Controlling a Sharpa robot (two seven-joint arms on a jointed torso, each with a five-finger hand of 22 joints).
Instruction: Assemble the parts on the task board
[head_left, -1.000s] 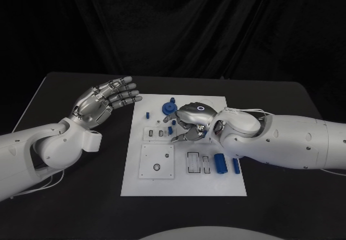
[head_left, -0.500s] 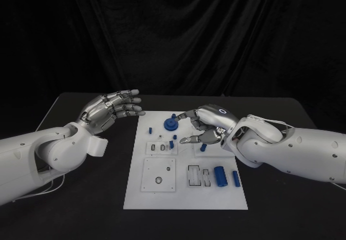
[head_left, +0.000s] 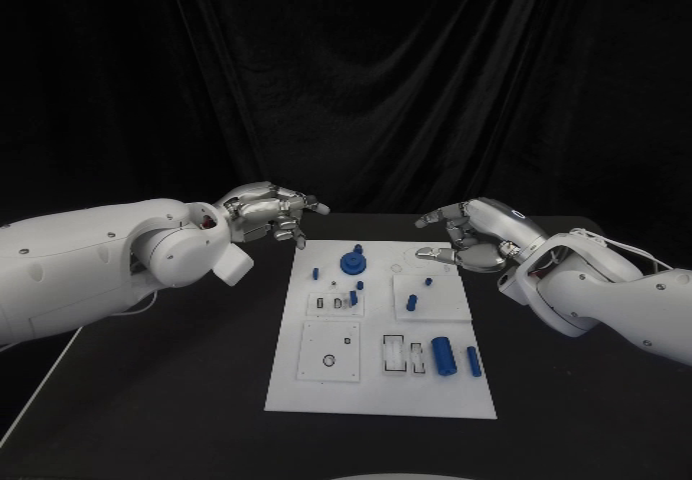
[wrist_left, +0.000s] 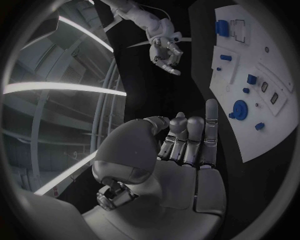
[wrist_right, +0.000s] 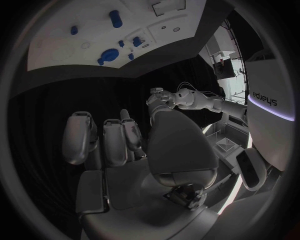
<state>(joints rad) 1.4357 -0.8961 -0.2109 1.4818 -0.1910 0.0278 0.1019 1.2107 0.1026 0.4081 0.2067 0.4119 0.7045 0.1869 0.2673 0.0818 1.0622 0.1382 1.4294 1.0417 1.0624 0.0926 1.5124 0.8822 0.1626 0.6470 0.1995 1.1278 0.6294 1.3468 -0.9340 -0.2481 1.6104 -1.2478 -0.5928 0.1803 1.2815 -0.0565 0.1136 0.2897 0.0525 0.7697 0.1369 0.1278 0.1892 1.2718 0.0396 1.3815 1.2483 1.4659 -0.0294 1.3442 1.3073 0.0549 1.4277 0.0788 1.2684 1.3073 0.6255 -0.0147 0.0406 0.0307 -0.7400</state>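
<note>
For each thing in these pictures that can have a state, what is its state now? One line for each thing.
left hand: raised beside the board's far left corner, holds nothing.
right hand: raised by the board's far right corner, fingers apart, holds nothing.
task board: flat on the table.
blue gear: stands on the board, far end.
two blue cylinders: lie on the board, near right part.

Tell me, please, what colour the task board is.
White; the task board shows best in the head view.
</note>
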